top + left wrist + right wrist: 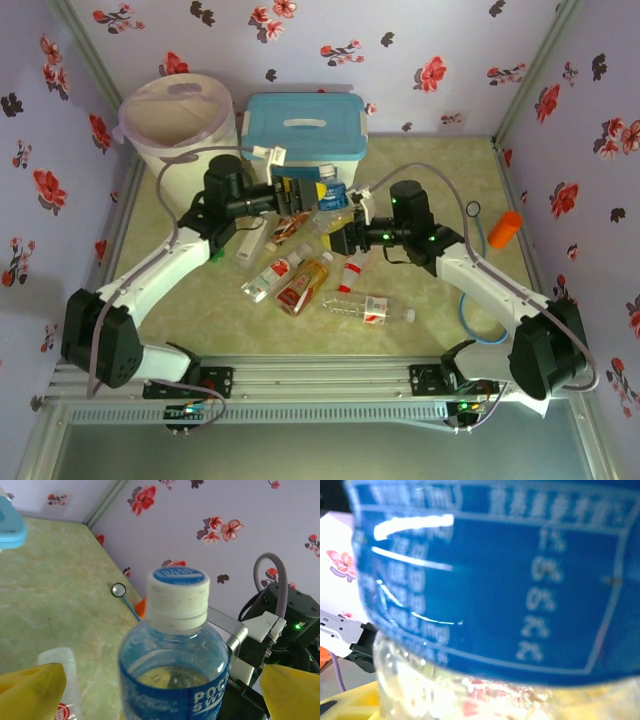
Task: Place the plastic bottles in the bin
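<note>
Blue-label bottle [175, 675] upright inside wide-open left gripper [160, 695]; right gripper [345, 224] clamps its body; bin [178, 125] sits back-left, nearer left arm [150, 272].

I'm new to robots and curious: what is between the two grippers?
A blue-labelled bottle. The left wrist view shows it between the left gripper's open yellow fingers; the right gripper holds it.

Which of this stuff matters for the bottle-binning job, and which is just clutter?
Part of the job:
- bin
- blue-label bottle, upright
- loose ones lying down, among them the amber bottle, the red-label bottle and the clear bottle nearest the arm bases

Just lying about:
- blue-lidded box beside the bin
- orange cup by the right wall
</note>
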{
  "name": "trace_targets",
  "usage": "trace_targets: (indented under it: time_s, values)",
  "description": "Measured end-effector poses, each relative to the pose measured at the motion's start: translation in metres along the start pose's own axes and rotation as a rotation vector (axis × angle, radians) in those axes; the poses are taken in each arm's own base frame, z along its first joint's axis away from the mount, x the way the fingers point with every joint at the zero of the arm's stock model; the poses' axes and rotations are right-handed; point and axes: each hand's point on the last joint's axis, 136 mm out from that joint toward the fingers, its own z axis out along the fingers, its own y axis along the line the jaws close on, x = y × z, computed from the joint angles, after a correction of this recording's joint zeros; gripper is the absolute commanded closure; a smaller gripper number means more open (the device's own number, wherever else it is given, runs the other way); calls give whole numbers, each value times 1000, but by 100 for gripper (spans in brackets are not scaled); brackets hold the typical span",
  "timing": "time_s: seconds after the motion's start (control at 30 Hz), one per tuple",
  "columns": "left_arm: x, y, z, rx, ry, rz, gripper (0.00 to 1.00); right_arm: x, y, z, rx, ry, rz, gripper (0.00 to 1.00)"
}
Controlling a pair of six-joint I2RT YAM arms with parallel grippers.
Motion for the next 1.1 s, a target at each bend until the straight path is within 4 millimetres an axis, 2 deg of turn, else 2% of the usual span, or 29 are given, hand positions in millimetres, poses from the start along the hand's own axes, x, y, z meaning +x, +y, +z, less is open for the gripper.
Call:
trace_targets:
  time_s: [0.13, 0.2, 0.33, 0.53, 0.63, 0.8, 0.97, 1.1]
  values:
    - [7, -6, 13, 35, 12, 12, 5, -6, -1, 6, -12, -8, 1, 42]
    - [8, -9, 17, 49, 10, 13, 13, -8, 0, 7, -20, -15, 6, 42]
    - [9, -4, 21, 53, 5, -2, 25, -12, 1, 10, -36, -27, 8, 42]
    - [7, 3, 25, 48, -8, -21, 36, -15, 0, 14, -49, -40, 25, 41]
    - [6, 4, 25, 49, -13, -23, 43, -16, 0, 14, -45, -45, 30, 30]
    - [5, 8, 29, 41, -9, -33, 45, -15, -4, 14, -16, -35, 14, 2]
    - [-8, 19, 34, 10, -17, -47, 51, -16, -14, 7, 60, -36, 21, 1]
    - [-34, 24, 28, -26, -51, -27, 56, -28, -29, -24, 194, -92, 56, 1]
